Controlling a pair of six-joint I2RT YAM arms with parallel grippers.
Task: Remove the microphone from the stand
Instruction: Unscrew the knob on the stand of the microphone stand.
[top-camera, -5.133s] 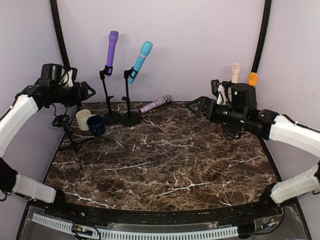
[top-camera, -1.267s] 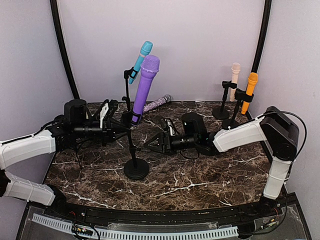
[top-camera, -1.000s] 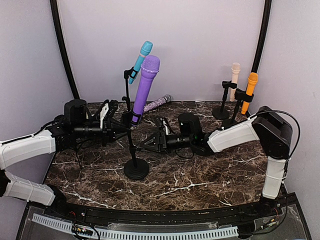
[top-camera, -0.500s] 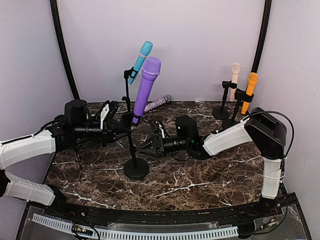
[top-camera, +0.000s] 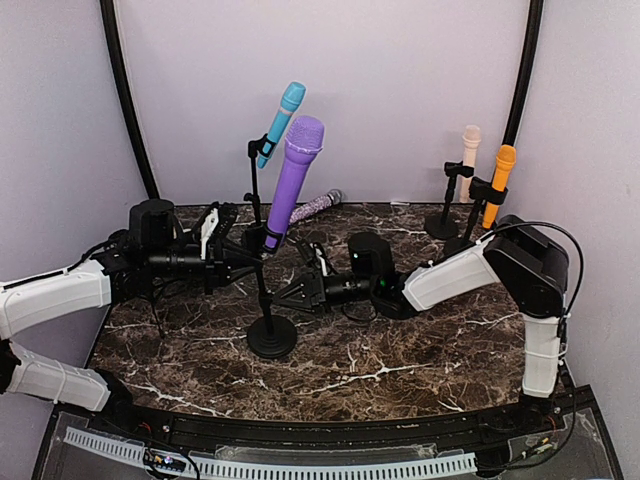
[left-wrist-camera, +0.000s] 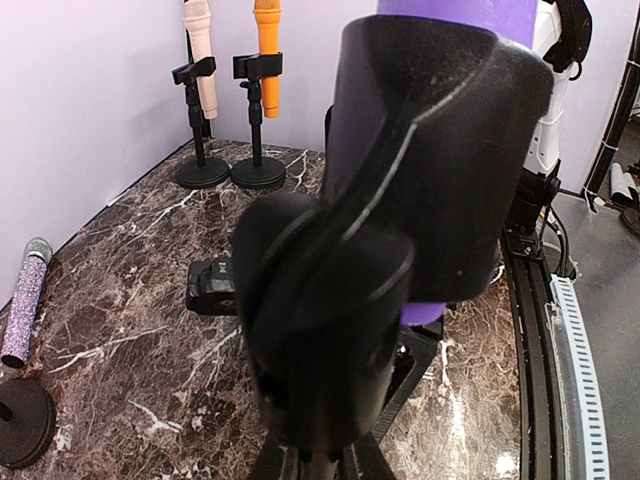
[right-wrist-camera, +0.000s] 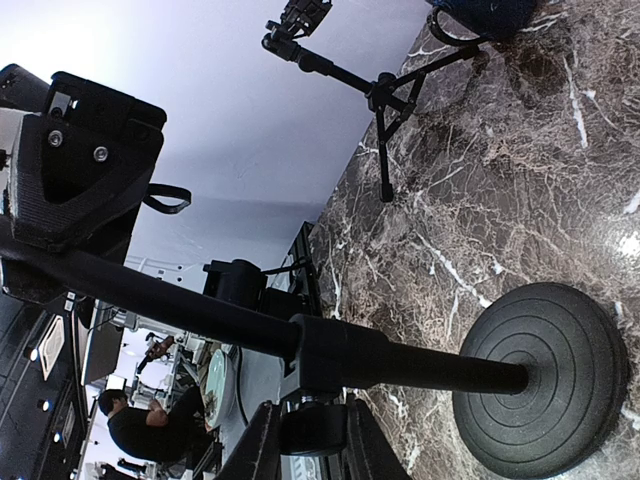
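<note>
— Now, where is the purple microphone (top-camera: 293, 180) sitting?
— It's leaning in the clip (left-wrist-camera: 420, 170) of the black stand (top-camera: 270, 338), which is standing left of the table's (top-camera: 430, 350) middle, toward the near edge.
— And your claws?
— I'm clamping the left gripper (top-camera: 250, 262) tight on the pole (right-wrist-camera: 180, 305) just under the clip. I'm pinching the right gripper (right-wrist-camera: 310, 440), jaws nearly closed, around the collar (right-wrist-camera: 340, 355) lower down.

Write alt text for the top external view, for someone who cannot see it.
A purple microphone sits in a black stand on the marble table; the left hand grips the stand under the clip, the right hand grips its pole lower down. Behind: a blue microphone, a cream microphone and an orange microphone on stands, a glittery microphone lying flat.
</note>
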